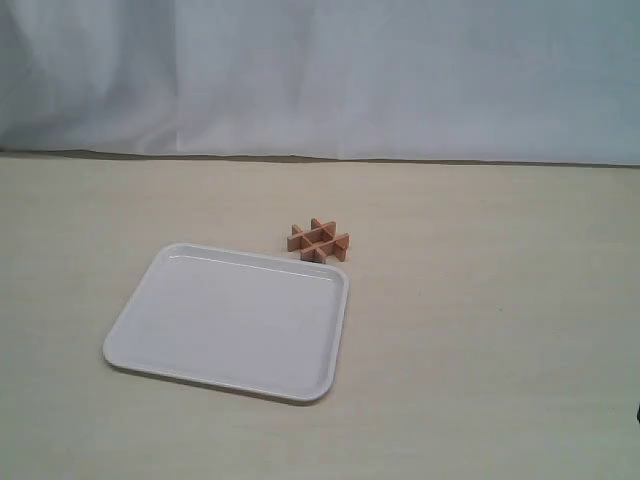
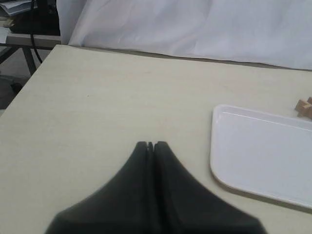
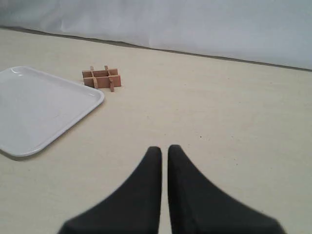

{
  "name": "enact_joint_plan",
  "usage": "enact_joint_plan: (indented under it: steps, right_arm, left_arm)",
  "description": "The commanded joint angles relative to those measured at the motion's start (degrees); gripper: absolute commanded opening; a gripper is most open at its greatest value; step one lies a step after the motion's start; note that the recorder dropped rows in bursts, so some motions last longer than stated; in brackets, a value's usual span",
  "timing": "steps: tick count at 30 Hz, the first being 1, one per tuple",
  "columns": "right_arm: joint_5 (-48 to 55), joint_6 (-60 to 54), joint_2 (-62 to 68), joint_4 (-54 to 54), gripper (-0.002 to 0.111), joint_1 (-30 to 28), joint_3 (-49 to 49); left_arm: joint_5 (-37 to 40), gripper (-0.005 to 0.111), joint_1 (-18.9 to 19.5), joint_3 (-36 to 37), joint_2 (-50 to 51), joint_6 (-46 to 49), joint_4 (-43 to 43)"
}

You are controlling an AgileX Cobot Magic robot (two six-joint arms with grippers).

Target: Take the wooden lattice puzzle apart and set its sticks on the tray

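The wooden lattice puzzle [image 1: 319, 241] stands whole on the table, a small reddish-brown grid just beyond the far right corner of the white tray [image 1: 230, 320]. The tray holds nothing, and no loose sticks show. Neither gripper appears in the exterior view. In the left wrist view my left gripper [image 2: 151, 144] is shut and empty above bare table, with the tray [image 2: 263, 151] off to one side and a corner of the puzzle [image 2: 305, 107] at the frame's edge. My right gripper [image 3: 164, 148] is shut with a thin slit between its fingers, well short of the puzzle [image 3: 101, 78] and the tray [image 3: 39, 107].
A white cloth backdrop [image 1: 320, 70] hangs along the table's far edge. In the left wrist view the table's side edge [image 2: 29, 83] shows, with a desk leg and cables beyond it.
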Motion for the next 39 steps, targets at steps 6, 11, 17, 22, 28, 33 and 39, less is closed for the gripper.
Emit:
enact_joint_plan:
  steps: [6,11,17,22,28,33,39]
  right_arm:
    - [-0.8,0.1,-0.2,-0.1,0.005,-0.2,0.0]
    - [-0.8,0.1,-0.2,-0.1,0.005,-0.2,0.0]
    - [-0.9,0.1,-0.2,-0.2,0.005,-0.2,0.0]
    - [-1.5,0.1,-0.2,-0.2,0.005,-0.2,0.0]
    - [-20.0,0.1,-0.2,-0.2,0.005,-0.2,0.0]
    - [-38.8,1.0,-0.2,-0.2,0.005,-0.1,0.0]
    - [-51.6,40.4,-0.2,-0.2,0.005,-0.1,0.0]
  left_arm:
    - [-0.4,0.0,-0.4,0.1,-0.1,-0.2,0.1]
    - [-0.4,0.0,-0.4,0.1,-0.1,-0.2,0.1]
    - [-0.4,0.0,-0.4,0.1,-0.1,-0.2,0.1]
    - [-0.4,0.0,-0.4,0.1,-0.1,-0.2,0.1]
    - [-0.4,0.0,-0.4,0.1,-0.1,-0.2,0.1]
    - [-0.4,0.0,-0.4,0.1,-0.1,-0.2,0.1]
    - [-0.4,0.0,-0.4,0.1,-0.1,-0.2,0.1]
